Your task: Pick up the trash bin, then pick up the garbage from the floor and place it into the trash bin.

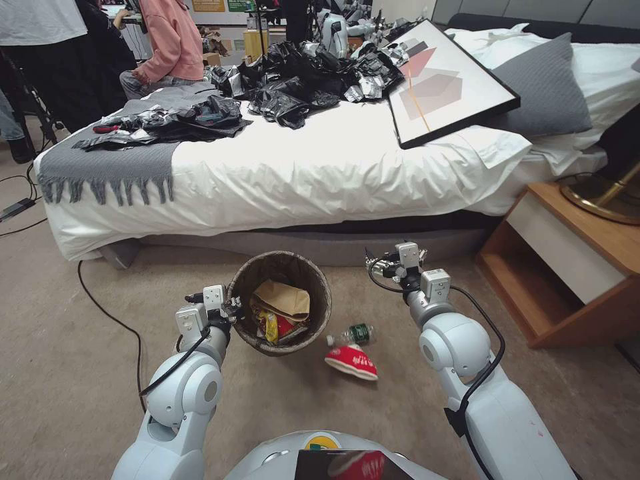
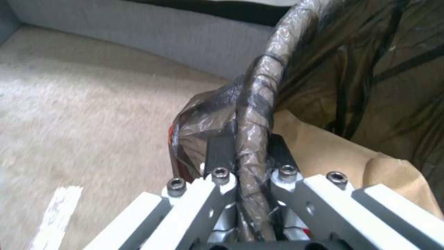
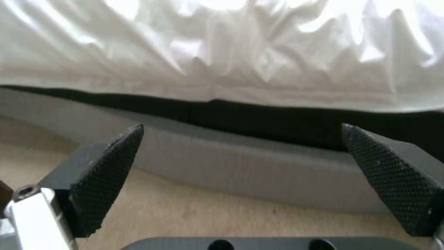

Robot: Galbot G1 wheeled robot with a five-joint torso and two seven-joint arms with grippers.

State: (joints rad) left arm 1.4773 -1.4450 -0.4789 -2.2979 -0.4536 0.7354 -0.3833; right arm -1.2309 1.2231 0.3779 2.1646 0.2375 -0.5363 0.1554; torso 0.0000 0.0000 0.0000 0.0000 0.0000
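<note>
Trash bin, round and lined with a dark brown translucent bag folded over its rim, hangs above the carpet before the bed. Our left gripper pinches that wrapped rim. Inside we see brown paper and yellow wrappers. On the floor lie 2 pieces: a red-and-white cup touching a green-labelled bottle. Our right gripper hovers spread wide, holding nothing.

On the beige carpet lie a green-labelled bottle and a crushed red cup.
</note>
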